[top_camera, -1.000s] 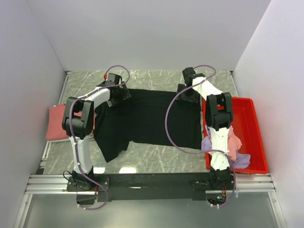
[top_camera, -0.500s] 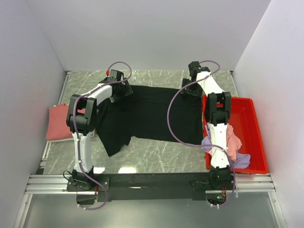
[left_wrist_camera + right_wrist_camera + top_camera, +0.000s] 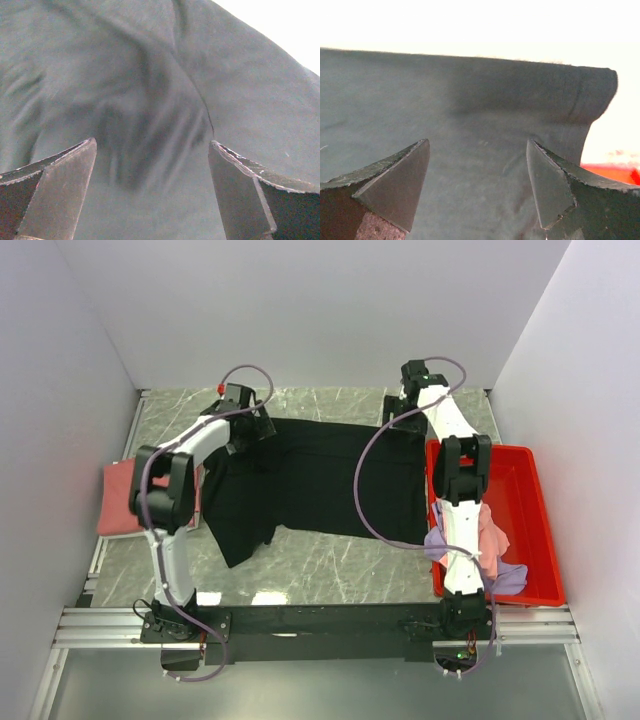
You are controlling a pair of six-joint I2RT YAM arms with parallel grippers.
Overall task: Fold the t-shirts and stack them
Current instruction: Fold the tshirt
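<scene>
A large black t-shirt (image 3: 310, 485) lies spread on the marble table. My left gripper (image 3: 248, 432) is open just above its far left part; the left wrist view shows black cloth (image 3: 150, 100) between the spread fingers (image 3: 60, 185). My right gripper (image 3: 398, 420) is open above the shirt's far right corner; the right wrist view shows the black hem edge (image 3: 485, 100) between the fingers (image 3: 552, 185). A folded salmon-red shirt (image 3: 120, 498) lies at the left edge. Pink (image 3: 492, 533) and lavender (image 3: 505, 580) shirts sit in the red bin.
The red plastic bin (image 3: 525, 500) stands at the right side of the table, beside the right arm. White walls close in the back and sides. A metal rail (image 3: 320, 625) runs along the near edge with the arm bases.
Both grippers have moved toward the far edge of the black shirt, and the shirt's far edge has shifted slightly toward the back wall. The left sleeve part has shifted slightly.
</scene>
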